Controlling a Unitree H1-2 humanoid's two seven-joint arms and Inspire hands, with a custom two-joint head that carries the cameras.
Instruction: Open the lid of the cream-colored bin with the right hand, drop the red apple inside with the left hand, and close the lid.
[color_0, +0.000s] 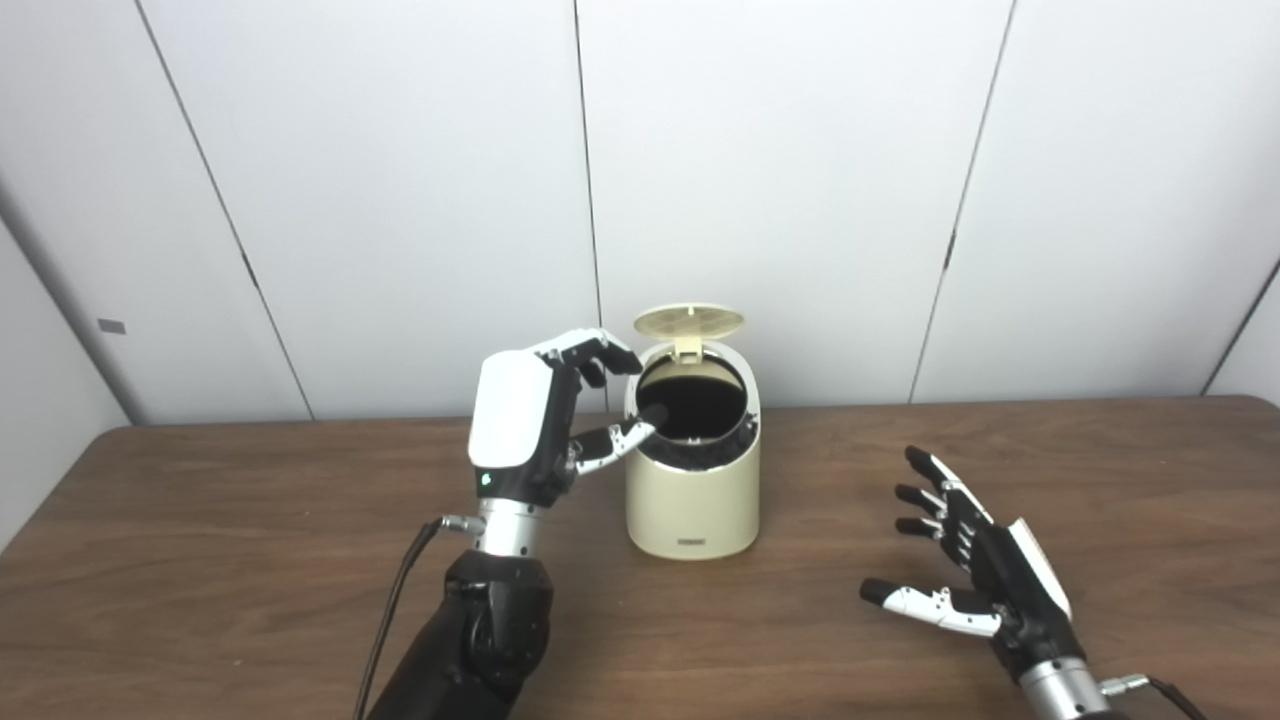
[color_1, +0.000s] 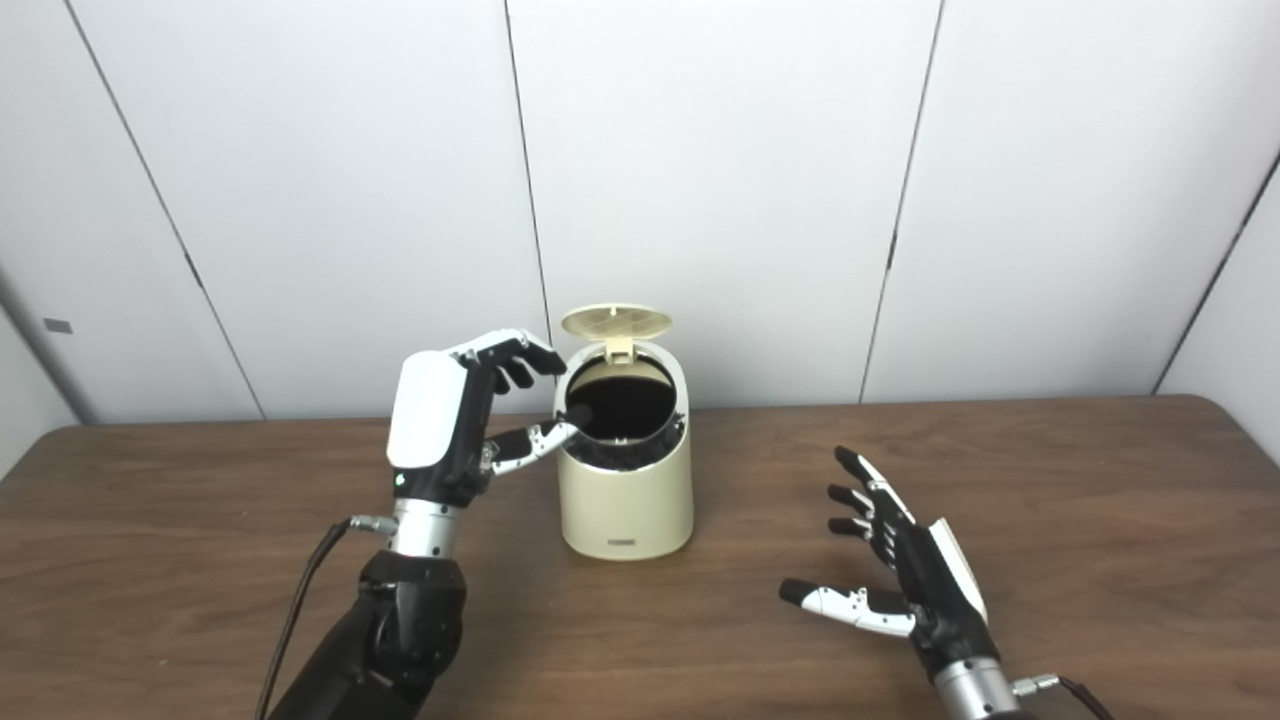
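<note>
Left eye view: left hand (color_0: 540, 420) beside open bin (color_0: 692, 490)

cream-colored bin (color_0: 692, 500) upright, lid (color_0: 689, 321) flipped up, dark inside

Bright even light, soft shadows, sharp, no glare

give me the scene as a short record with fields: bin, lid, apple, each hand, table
bin: cream-colored bin, upright on the table
lid: lid open, tipped up at the back
apple: not visible in either view
left hand: left hand raised beside the bin's opening, fingers apart, nothing seen in it
right hand: right hand open, low over the table, right of the bin
table: brown wooden table
</note>
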